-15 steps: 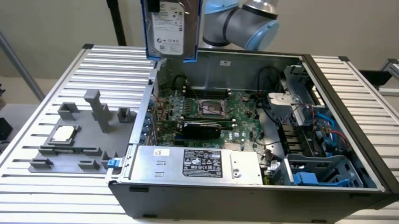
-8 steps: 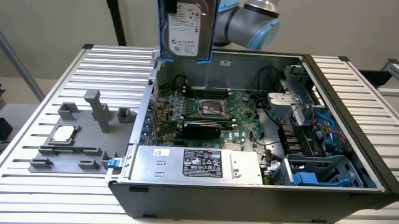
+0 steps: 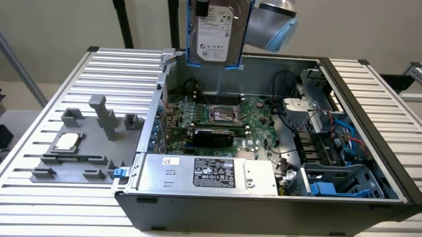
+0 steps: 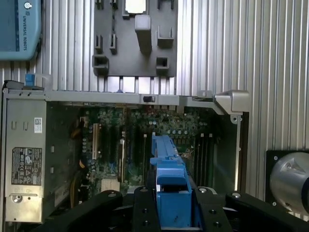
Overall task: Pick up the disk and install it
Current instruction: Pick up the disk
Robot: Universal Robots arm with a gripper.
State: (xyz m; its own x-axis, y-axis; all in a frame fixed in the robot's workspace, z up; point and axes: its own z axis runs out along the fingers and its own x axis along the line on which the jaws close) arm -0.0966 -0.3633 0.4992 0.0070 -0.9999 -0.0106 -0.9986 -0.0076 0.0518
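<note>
One open grey metal computer case [image 3: 264, 207] holds one grey power-supply box [image 3: 211, 173]. Above its far wall hangs one silver-grey hard disk in a blue plastic frame [image 3: 214, 29] — upright, clamped between the half-closed jaws of the one black gripper [image 4: 171, 203].

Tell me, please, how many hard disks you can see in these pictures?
1. The disk is clamped in the gripper, held above the open computer case. Others may be hidden inside its drive bays.
</note>
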